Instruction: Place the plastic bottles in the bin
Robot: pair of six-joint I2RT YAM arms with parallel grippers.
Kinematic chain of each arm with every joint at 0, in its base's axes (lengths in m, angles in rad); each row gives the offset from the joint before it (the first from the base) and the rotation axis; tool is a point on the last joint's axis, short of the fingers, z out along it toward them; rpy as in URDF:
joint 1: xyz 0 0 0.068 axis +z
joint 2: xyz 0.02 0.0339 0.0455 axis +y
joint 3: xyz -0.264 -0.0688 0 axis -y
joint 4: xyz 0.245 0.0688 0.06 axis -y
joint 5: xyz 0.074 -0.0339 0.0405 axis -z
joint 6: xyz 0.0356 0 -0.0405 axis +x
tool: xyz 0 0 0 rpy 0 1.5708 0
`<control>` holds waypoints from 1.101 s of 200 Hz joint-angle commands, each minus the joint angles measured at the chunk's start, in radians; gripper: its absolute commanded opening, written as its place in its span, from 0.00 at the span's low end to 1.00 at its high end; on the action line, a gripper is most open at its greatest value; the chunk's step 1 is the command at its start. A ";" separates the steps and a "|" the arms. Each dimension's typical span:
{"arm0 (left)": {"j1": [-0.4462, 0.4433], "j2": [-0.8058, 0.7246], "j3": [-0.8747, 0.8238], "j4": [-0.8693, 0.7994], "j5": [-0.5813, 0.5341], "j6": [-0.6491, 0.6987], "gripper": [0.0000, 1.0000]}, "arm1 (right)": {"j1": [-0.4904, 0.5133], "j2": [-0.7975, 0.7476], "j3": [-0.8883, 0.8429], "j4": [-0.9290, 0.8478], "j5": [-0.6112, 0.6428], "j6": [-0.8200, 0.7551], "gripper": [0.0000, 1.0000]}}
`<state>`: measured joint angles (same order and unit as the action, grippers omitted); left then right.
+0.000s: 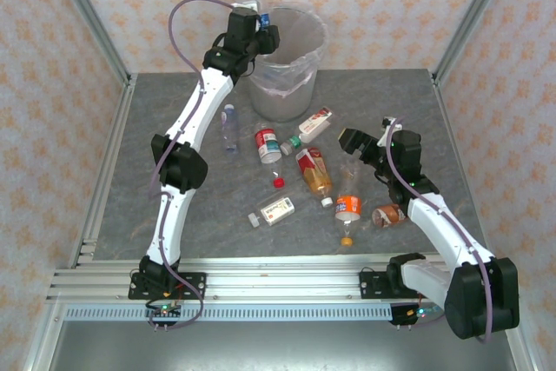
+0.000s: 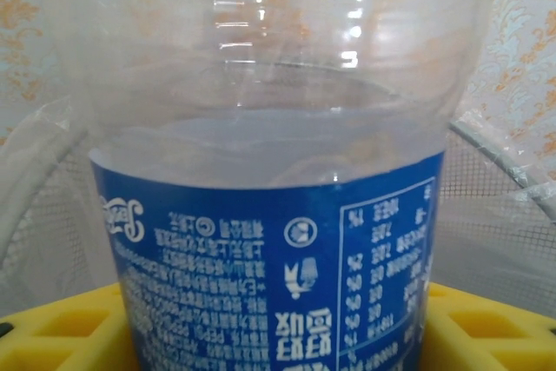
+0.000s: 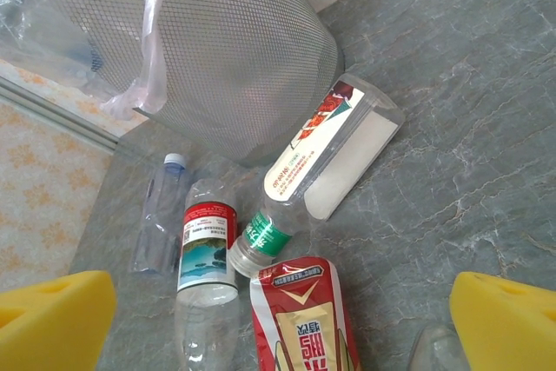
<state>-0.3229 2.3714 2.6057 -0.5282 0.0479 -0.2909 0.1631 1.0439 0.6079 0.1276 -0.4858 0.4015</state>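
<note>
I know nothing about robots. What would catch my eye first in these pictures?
The left gripper, stretched to the table's far side, clamps a blue-labelled bottle up by the rim of the bin. Several more bottles lie scattered across the middle of the grey table. The right gripper hovers open just above them.

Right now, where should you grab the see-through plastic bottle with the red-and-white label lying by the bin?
Grip the clear plastic bottle with the red-and-white label across its labelled middle, coming straight down from above: it lies flat on its side, label up, so its narrow sides face outward.
</note>
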 commanded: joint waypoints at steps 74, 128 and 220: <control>-0.006 -0.062 0.027 -0.101 0.032 -0.067 0.74 | 0.006 -0.013 -0.016 -0.035 0.090 -0.002 0.99; -0.006 -0.104 0.027 -0.140 0.059 -0.067 0.86 | 0.006 -0.011 -0.007 -0.060 0.124 0.006 0.99; -0.007 -0.384 -0.272 -0.040 0.205 -0.125 0.90 | 0.006 0.028 0.066 -0.451 0.269 0.013 0.99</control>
<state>-0.3229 2.1368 2.4821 -0.6682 0.2054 -0.3801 0.1631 1.0519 0.6201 -0.1555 -0.2462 0.4259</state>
